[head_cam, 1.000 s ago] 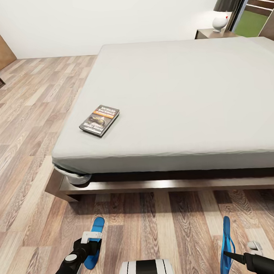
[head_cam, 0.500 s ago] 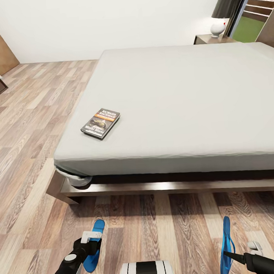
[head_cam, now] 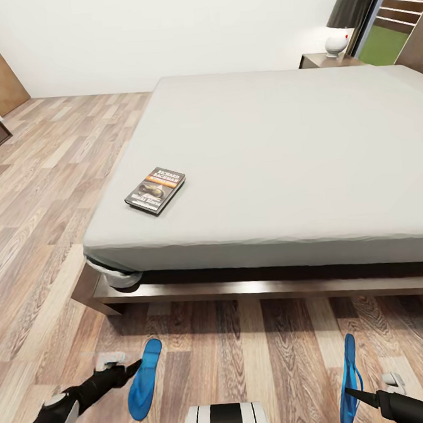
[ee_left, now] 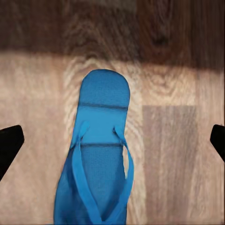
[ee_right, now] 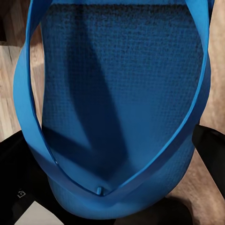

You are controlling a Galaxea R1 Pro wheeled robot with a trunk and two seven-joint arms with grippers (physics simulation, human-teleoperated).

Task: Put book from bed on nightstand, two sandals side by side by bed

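Left end effector (head_cam: 124,367): open, I have it just beside the left sandal (head_cam: 144,379), which lies flat on the floor (head_cam: 40,204).
Right end effector (head_cam: 369,393): clamped on the right sandal (head_cam: 348,380) — held on edge, well apart from its mate.
Book (head_cam: 155,189): untouched on the bed (head_cam: 271,157).
Nightstand (head_cam: 327,59): far corner, partly cut off.

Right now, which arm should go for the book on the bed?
Left, probably. The left gripper is open and free beside the flat sandal, on the book's side. The right gripper grips the other sandal on edge.
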